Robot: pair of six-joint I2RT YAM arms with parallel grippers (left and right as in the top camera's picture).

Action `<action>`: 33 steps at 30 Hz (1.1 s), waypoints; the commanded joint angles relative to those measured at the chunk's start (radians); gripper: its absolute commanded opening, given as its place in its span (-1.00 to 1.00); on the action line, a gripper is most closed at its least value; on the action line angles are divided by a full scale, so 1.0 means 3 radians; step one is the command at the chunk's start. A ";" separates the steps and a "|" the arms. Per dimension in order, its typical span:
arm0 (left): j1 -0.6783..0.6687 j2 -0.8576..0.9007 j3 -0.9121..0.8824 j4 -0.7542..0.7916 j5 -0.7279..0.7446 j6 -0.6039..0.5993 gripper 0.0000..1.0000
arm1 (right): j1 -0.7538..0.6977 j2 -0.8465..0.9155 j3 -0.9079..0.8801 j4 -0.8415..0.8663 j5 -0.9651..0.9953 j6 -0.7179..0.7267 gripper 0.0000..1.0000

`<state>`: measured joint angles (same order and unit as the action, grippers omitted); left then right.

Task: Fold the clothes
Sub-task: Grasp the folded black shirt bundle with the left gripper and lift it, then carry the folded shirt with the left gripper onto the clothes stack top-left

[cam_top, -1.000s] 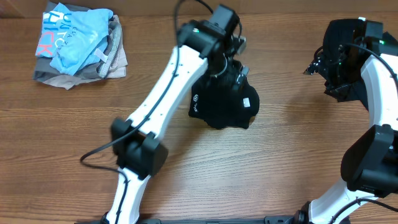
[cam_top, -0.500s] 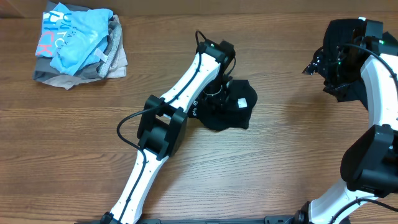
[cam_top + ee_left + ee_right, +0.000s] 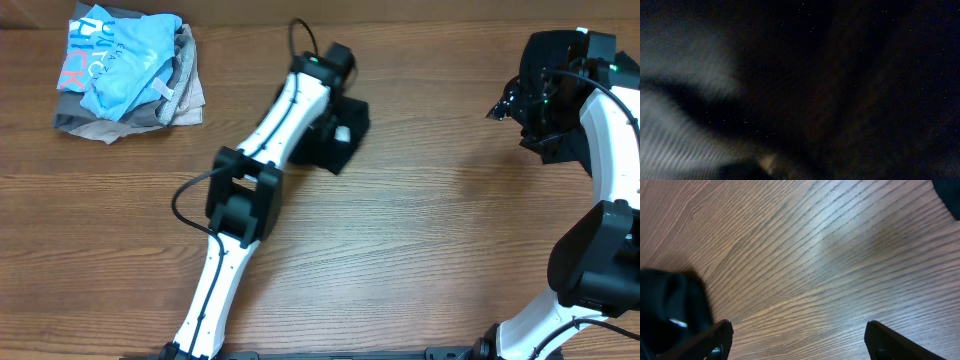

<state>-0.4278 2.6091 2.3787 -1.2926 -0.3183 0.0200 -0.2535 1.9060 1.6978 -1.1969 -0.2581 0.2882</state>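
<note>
A bunched black garment [image 3: 338, 140] with a small white tag lies on the wood table just behind the centre. My left arm's wrist [image 3: 322, 72] reaches over it, and its fingers are hidden underneath. Dark fabric [image 3: 850, 90] fills the left wrist view, with a pale blurred patch [image 3: 670, 145] at the lower left and no fingers showing. The garment travels with this gripper, so it is shut on the fabric. My right gripper [image 3: 801, 340] hangs open over bare wood at the far right [image 3: 505, 105], holding nothing.
A pile of blue and grey clothing [image 3: 120, 65] sits at the back left corner. A dark soft shape [image 3: 670, 305] lies by the right gripper's left finger, and more black [image 3: 951, 197] shows at that view's top right.
The left arm dropped onto the black garment, then pulled it back and to the left, and the bundle now looks smaller. The right arm has not moved.
</note>
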 commanded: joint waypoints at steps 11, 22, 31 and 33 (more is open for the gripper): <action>0.0264 0.0257 0.1195 -0.0579 0.0189 0.0608 0.93 | 0.0018 -0.0001 0.0023 0.0061 -0.0018 -0.0031 0.78; 0.0112 0.0231 0.1603 -0.1039 0.1041 0.0908 1.00 | 0.0018 0.0014 0.0011 0.0120 -0.0020 -0.0029 0.79; -0.0123 0.0238 0.0839 -0.0521 0.0856 0.0797 1.00 | 0.0018 0.0014 0.0011 0.0117 -0.0045 -0.0116 0.79; -0.0144 0.0239 0.0734 -0.0366 0.0662 0.0668 1.00 | 0.0018 0.0014 0.0011 0.0109 -0.0045 -0.0120 0.79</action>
<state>-0.4614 2.6827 2.6358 -1.4395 -0.0559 0.2611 -0.2535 1.9064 1.6978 -1.1671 -0.2596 0.2722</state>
